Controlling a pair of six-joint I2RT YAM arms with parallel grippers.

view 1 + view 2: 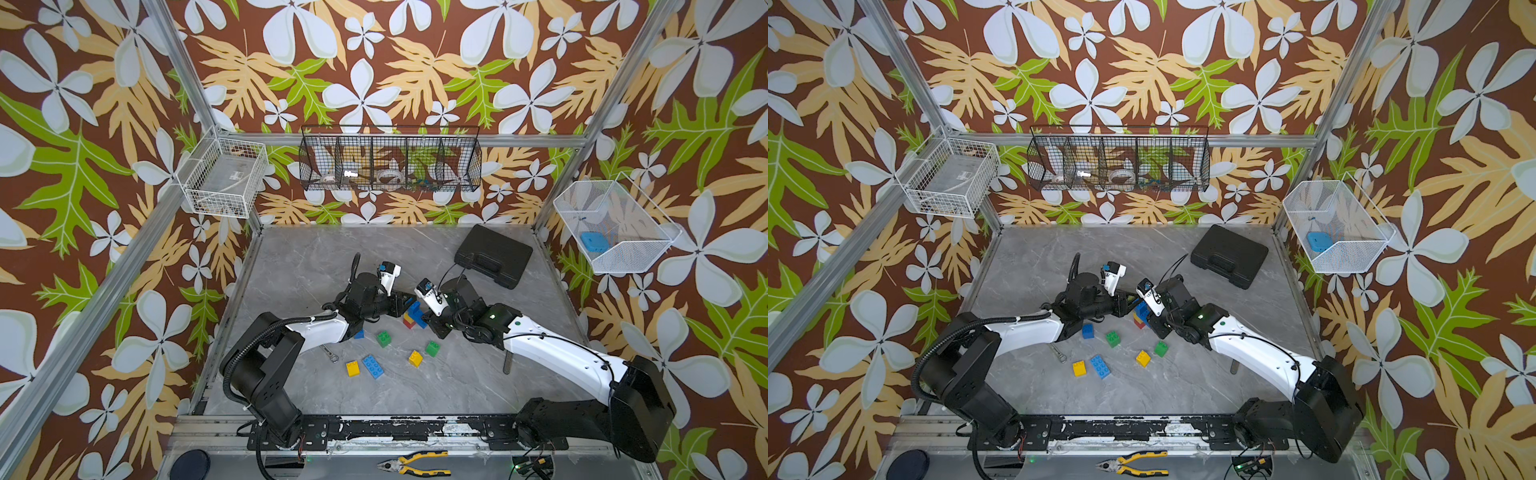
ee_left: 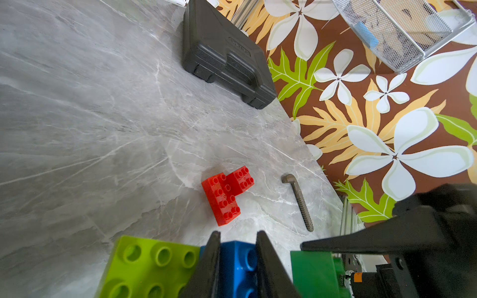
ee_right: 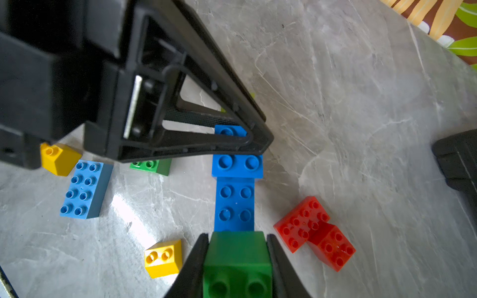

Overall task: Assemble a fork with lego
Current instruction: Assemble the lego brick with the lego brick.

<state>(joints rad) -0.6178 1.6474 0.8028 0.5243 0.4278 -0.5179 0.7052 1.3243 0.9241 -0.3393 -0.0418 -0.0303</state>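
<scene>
Both my arms meet mid-table on one lego assembly [image 3: 234,224]. My right gripper [image 3: 237,236] has its jaws clamped on the dark green brick [image 3: 237,258] at one end. From it a long blue brick [image 3: 234,201] runs to a second blue brick [image 3: 237,165], and my left gripper [image 2: 238,237] is clamped on that one. A lime-green brick [image 2: 149,265] sits just beside it; whether it is joined, I cannot tell. Two joined red bricks [image 3: 313,232] lie near on the grey table [image 1: 291,266]. A light-blue brick [image 1: 372,366] and a yellow brick [image 1: 353,368] lie side by side, well apart from the black case [image 1: 492,255].
</scene>
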